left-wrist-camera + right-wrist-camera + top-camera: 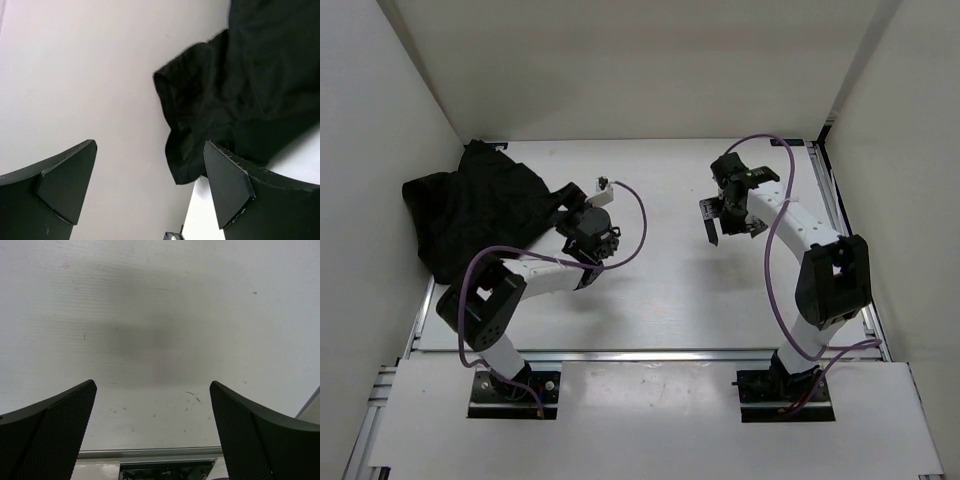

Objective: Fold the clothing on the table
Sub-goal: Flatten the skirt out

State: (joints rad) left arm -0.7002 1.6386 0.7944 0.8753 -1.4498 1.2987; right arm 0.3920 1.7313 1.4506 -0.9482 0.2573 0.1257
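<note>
Filling the view, the white table (670, 300) carries the black clothing (470, 215), bunched in its far-left corner against the left wall (370, 120). The fabric looks soft, light and limp; a pinch on the hemmed flap nearest the left gripper (150, 150) seems the best hold. The heap spreads roughly left-right, its true long axis unclear. The left gripper and right gripper (152, 387) both gape, holding nothing.

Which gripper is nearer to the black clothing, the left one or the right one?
Left. The left gripper, open, is right at the edge of the clothing. The right gripper, also open, hangs over the table on the opposite side, well apart from it.
</note>
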